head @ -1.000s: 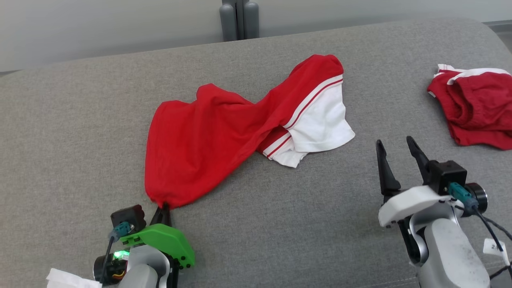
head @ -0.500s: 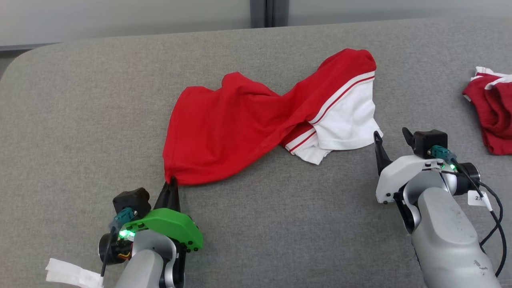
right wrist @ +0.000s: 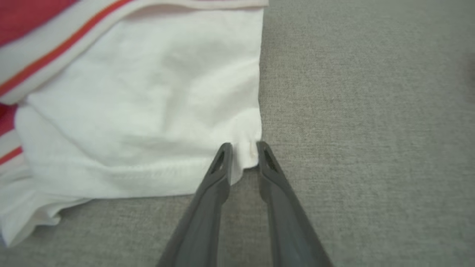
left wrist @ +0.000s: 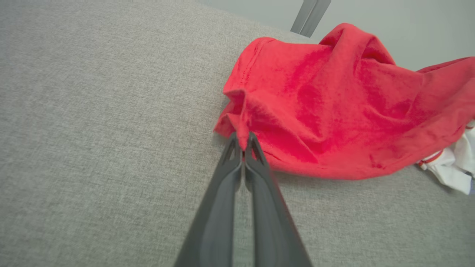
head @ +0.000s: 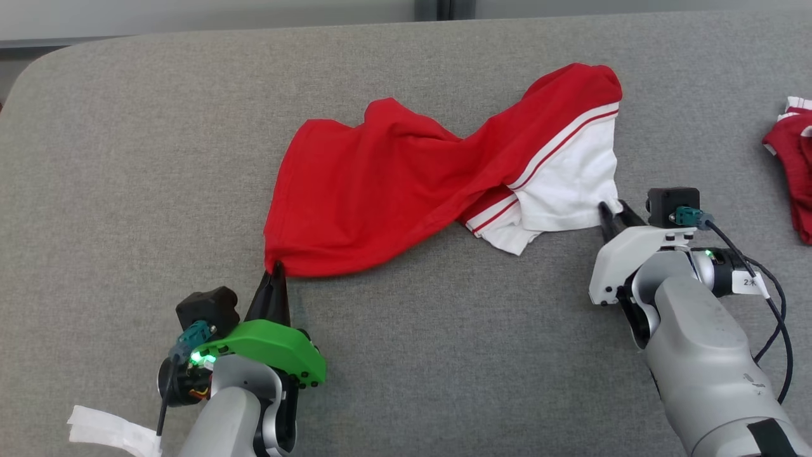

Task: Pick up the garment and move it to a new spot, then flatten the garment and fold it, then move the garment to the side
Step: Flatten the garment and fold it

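The garment (head: 393, 184) is red with a white, red-striped end and lies twisted across the grey padded surface (head: 127, 158). My left gripper (head: 276, 270) is shut on its near red corner; in the left wrist view the garment (left wrist: 334, 111) bunches where the left gripper (left wrist: 243, 142) pinches it. My right gripper (head: 614, 209) is at the white end's near right corner. In the right wrist view the garment (right wrist: 141, 111) has that corner between the right gripper (right wrist: 242, 148) fingertips, which stand narrowly apart.
Another red and white garment (head: 790, 146) lies at the far right edge. A white paper strip (head: 108, 431) hangs by my left wrist. A dark post (head: 434, 7) stands behind the surface's far edge. Bare grey surface lies at the left and front.
The head camera has shifted. My right gripper has reached forward to the white corner and its fingers have narrowed around it. The left gripper keeps hold of the red corner.
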You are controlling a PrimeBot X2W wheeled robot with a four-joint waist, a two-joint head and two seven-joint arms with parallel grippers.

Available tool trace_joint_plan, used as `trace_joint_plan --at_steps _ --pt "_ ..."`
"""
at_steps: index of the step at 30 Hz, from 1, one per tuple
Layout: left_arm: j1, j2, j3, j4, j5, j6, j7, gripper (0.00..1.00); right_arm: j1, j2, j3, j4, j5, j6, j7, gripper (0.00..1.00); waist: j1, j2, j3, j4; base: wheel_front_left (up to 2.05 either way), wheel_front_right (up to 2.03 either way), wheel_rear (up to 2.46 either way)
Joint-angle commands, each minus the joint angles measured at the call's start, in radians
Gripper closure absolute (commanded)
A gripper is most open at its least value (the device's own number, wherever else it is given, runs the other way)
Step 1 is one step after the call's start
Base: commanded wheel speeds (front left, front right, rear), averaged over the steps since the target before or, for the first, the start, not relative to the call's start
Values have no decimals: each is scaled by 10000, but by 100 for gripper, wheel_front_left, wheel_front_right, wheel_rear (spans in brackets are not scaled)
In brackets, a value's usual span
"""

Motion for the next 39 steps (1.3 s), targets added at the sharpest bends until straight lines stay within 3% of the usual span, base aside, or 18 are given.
trace_joint_plan --at_steps 1,9,15,25,32,39 --pt "-7 84 -1 -88 -87 26 6 100 -107 -42 46 194 322 -20 -123 100 0 0 -56 -54 0 0 0" --pt "-270 288 220 -656 -278 -86 -27 100 -517 -34 1125 24 2019 -19 -882 100 0 0 -548 -462 0 0 0" --pt "-379 507 401 -1727 -386 -122 -80 100 -189 -37 1782 -1827 3260 -19 -1093 100 0 0 -1148 -897 0 0 0" --pt "-1015 1340 838 -5327 -159 173 591 100 1379 -197 1330 -7762 3213 -19 -790 100 0 0 -2149 -1455 0 0 0" --pt "-1333 1921 1077 -8287 -100 439 1609 100 2697 -138 476 -12929 2846 -17 544 100 0 0 -2618 -1787 0 0 0" --pt "-2030 2556 1020 -10401 67 577 2984 100 3226 -166 -509 -16594 2385 -17 1879 100 0 0 -2705 -1947 0 0 0"
